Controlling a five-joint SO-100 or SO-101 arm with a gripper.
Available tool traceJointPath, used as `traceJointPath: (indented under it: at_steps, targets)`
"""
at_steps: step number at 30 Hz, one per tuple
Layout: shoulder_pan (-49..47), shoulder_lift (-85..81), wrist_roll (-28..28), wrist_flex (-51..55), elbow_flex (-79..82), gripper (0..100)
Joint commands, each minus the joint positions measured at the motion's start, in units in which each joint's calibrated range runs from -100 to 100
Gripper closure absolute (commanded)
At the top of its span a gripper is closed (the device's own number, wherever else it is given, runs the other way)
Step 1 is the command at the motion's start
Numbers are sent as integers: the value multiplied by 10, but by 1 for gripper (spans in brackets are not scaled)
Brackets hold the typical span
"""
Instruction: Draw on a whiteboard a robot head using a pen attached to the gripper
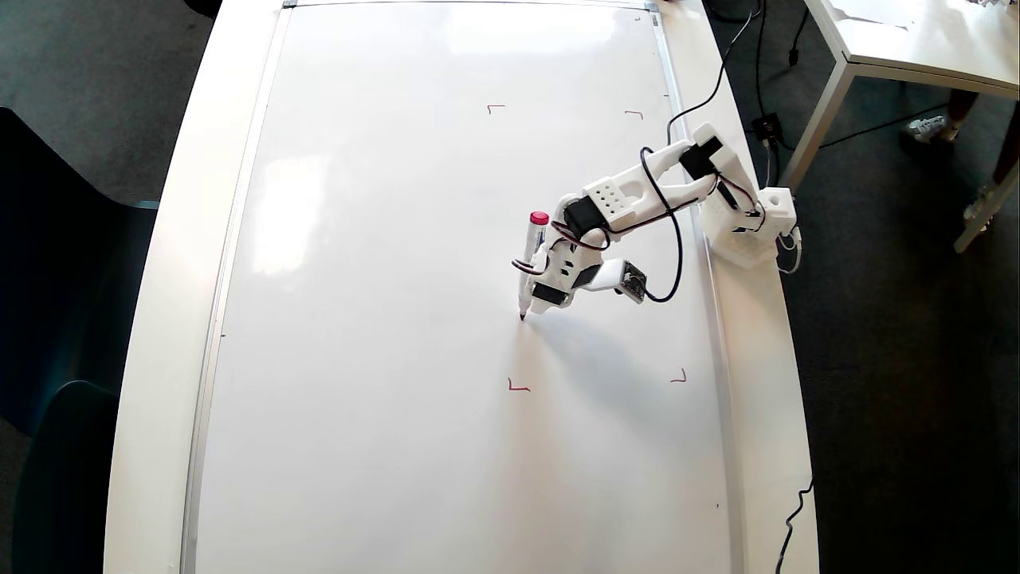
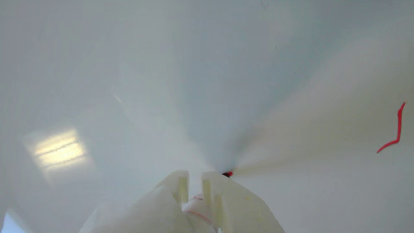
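The whiteboard (image 1: 382,239) fills the table top, glossy white with a thin silver frame. My white gripper (image 1: 535,299) hangs over its right half, shut on the pen (image 1: 532,255), which stands steeply with its red cap up. The dark tip touches the board just above the lower-left corner mark (image 1: 519,387). In the wrist view the two white fingers (image 2: 174,187) stand almost together over the whiteboard (image 2: 129,64), and the pen's tip (image 2: 227,174) peeks out beside them. No robot head shows on the board.
Small red corner marks (image 1: 496,108) (image 1: 634,114) (image 1: 679,378) frame a rectangle; one mark (image 2: 393,129) shows in the wrist view. The arm's base (image 1: 749,231) sits on the table's right rim with black cables (image 1: 721,72). A second white table (image 1: 916,40) stands at top right.
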Motion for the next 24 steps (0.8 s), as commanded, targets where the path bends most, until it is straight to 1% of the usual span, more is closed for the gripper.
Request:
traceJointPath:
  at_steps: [1, 11, 14, 18, 24]
  targets:
    - [3, -4, 3, -3, 40, 99]
    - [-5, -24, 3, -4, 129, 99]
    - [-5, -74, 4, -5, 188, 99]
    - [-12, -134, 22, -7, 293, 99]
    - [-25, -215, 33, -47, 423, 99]
